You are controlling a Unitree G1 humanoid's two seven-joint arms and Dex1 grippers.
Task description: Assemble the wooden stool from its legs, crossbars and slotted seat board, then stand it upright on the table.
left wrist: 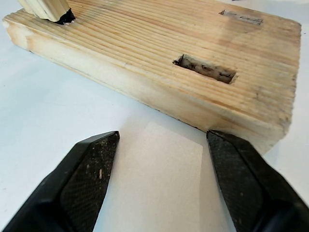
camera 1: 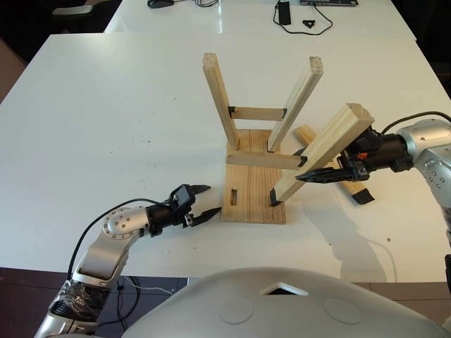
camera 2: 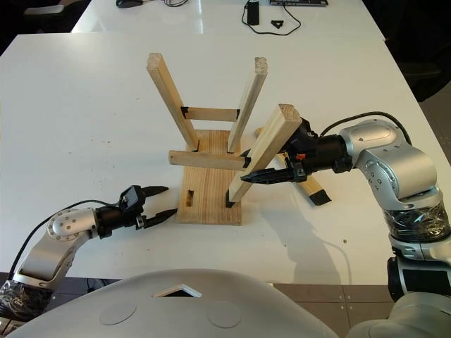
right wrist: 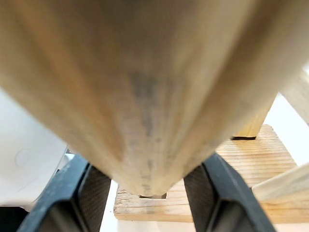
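The slotted seat board (camera 1: 248, 204) lies flat on the white table. Two legs (camera 1: 220, 98) (camera 1: 297, 98) stand in its far slots, joined by a high crossbar (camera 1: 257, 113). My right gripper (camera 1: 310, 172) is shut on a third leg (camera 1: 325, 146), which leans to the right with its foot above the near right slot (camera 1: 274, 201) and a lower crossbar sticking out to the left. The near left slot (left wrist: 205, 69) is bare. My left gripper (camera 1: 204, 204) is open just off the board's near left corner, with nothing between its fingers (left wrist: 89, 179).
A loose wooden piece with a black end (camera 1: 358, 193) lies on the table behind my right gripper. A second white table (camera 1: 246, 17) at the back carries cables and small black items. The table's front edge runs just below my left arm.
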